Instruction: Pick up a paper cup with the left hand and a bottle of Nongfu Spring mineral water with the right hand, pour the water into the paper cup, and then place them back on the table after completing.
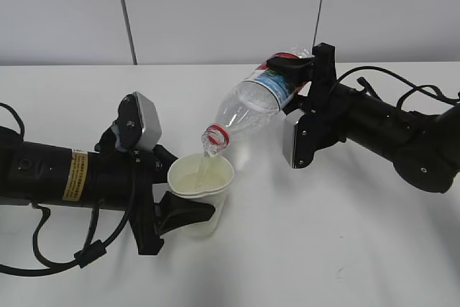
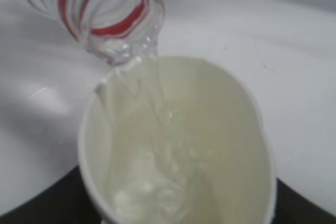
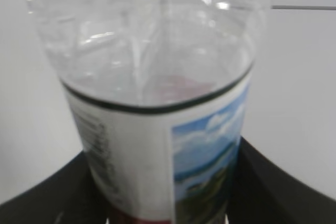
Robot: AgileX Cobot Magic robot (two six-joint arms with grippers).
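My left gripper (image 1: 180,210) is shut on a white paper cup (image 1: 200,181) and holds it upright, left of the middle of the table (image 1: 309,249). My right gripper (image 1: 296,80) is shut on a clear bottle (image 1: 255,102) with a blue-and-white label, tilted mouth down to the left. Its red-ringed neck (image 1: 214,138) hangs just over the cup's rim. Water (image 1: 209,154) runs from it into the cup. In the left wrist view the neck (image 2: 113,11) is above the cup (image 2: 178,145), with water (image 2: 157,182) pooling inside. The right wrist view shows the bottle (image 3: 152,108) between my fingers (image 3: 283,182).
A grey-white wall (image 1: 230,5) with two dark vertical seams stands behind the table's far edge. Black cables (image 1: 65,257) (image 1: 402,80) loop off the left arm and off the right arm.
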